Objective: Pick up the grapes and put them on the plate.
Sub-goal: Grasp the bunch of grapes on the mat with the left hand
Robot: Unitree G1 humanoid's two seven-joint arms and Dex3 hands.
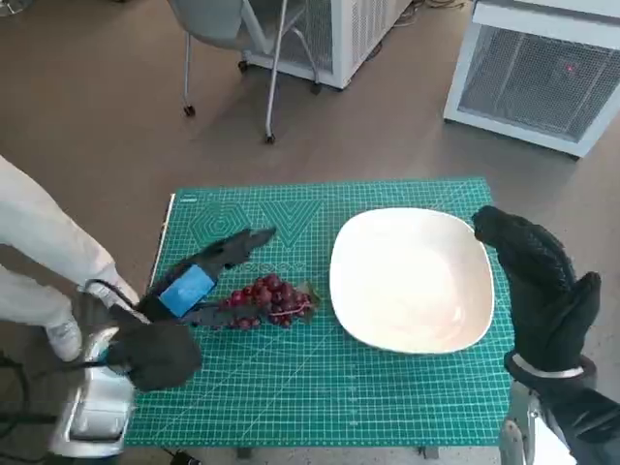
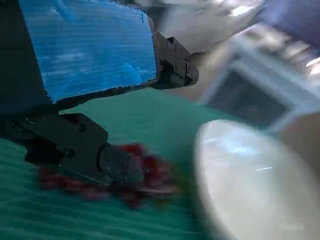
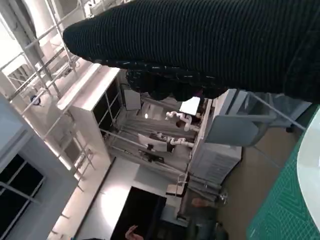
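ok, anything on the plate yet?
Nothing visible on the plate; its white surface is bare. The grapes lie on the green mat beside it, at the left hand. The right hand overlaps its far edge.

Floor: brown, smooth (image 1: 87,116).
Chair: grey, on castors, beyond the worktop (image 1: 232,39).
Cabinets: two white units with grilles (image 1: 542,77), (image 1: 339,34).
Worktop cover: green gridded cutting mat (image 1: 320,387).

table: green cutting mat (image 1: 320,397) | on mat: grapes (image 1: 269,301), white plate (image 1: 412,279)
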